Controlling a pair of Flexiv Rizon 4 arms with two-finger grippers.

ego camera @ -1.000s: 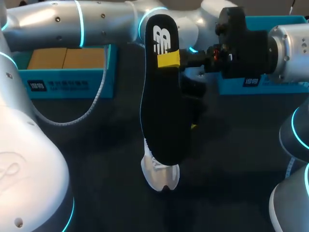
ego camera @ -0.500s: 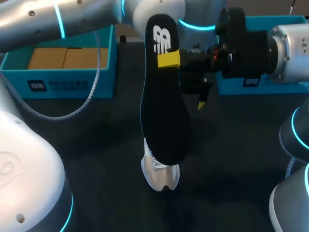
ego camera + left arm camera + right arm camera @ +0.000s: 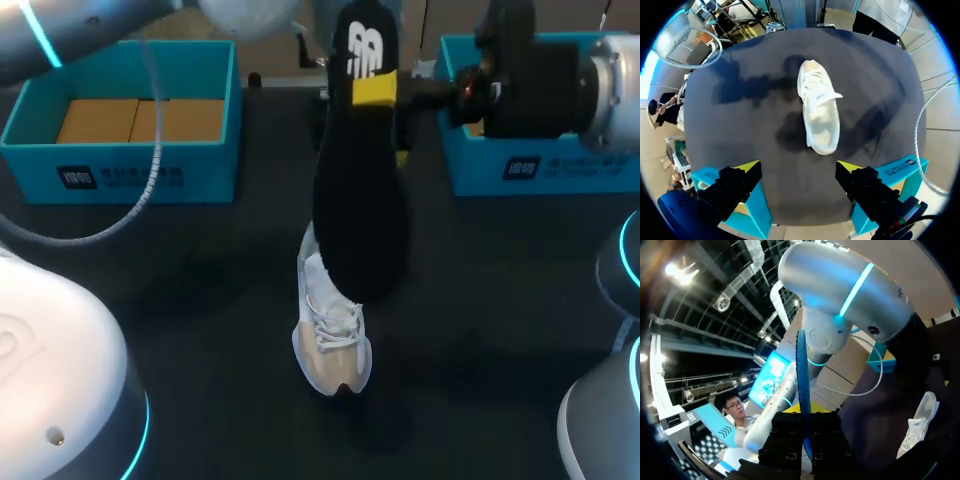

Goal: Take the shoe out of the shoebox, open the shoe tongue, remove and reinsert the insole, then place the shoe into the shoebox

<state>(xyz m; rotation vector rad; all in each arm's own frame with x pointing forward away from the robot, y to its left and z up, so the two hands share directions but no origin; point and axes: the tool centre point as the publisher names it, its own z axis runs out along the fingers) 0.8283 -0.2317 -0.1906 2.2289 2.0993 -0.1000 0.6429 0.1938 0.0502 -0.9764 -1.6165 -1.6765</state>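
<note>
**Grip state.** The right fingers (image 3: 375,88) are closed on the insole (image 3: 360,190), pinching it near its heel end. The left fingers (image 3: 750,169) are spread wide with nothing between them, high above the counter (image 3: 200,300).

**Positions.**
- The shoe (image 3: 332,345) rests on its sole on the counter, well below both sets of fingers and touched by neither.
- In the left wrist view it lies ahead of the open fingers, right of the centre of the gap between them.
- One teal box (image 3: 520,170) sits just behind the right fingers, and the other teal box (image 3: 150,175) is well off to their far side. I cannot tell which is the shoebox proper.

**Orientation.**
- Insole: the long axis runs from the right fingers down towards the shoe, logo end at the fingers and toe end lowest. The right wrist view shows it edge-on between the fingers. The free end looks clear of the shoe, above its rear half, but I cannot tell the gap.
- Shoe: the long axis is roughly in line with the insole. The heel points towards the boxes and the toe points away from them.

**Risks (judgement).**
- The insole is held at one end only, so the long free length may flex or swing. The toe end could then miss the opening and catch on the collar, the tongue or the laces.
- Nothing braces the shoe. A downward push could slide it or tip it onto its side.
- The shoe mouth is hidden behind the insole in the head view, so whether the tongue is open is unconfirmed.
- The pinch is narrow, so a snag could pull the insole through the fingers.
</note>
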